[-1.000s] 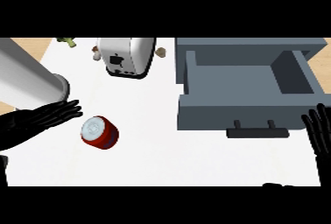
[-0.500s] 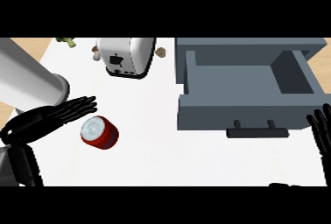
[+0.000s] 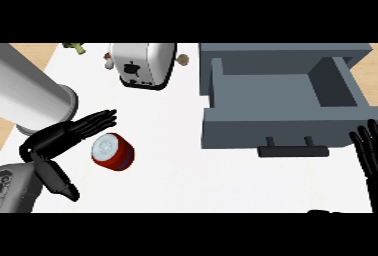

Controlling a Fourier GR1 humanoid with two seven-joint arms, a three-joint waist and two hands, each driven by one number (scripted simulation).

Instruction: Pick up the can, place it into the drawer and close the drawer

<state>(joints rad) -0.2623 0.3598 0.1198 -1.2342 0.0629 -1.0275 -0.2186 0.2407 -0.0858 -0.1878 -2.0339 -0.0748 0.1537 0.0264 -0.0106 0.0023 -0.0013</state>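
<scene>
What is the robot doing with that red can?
The robot's left hand is open right beside the red can, which stands on the white counter, not yet picked up. The grey drawer is pulled open with nothing in it. The right hand rests open at the right edge, near the drawer's handle. A toaster sits at the back.

The can (image 3: 113,152) is red with a silver-white top. The drawer (image 3: 284,95) is slate grey — its handle (image 3: 294,150) darker. The toaster (image 3: 142,65) is white and black; the counter (image 3: 184,170) white; both hands — left (image 3: 68,137), right (image 3: 367,150) — black.
</scene>
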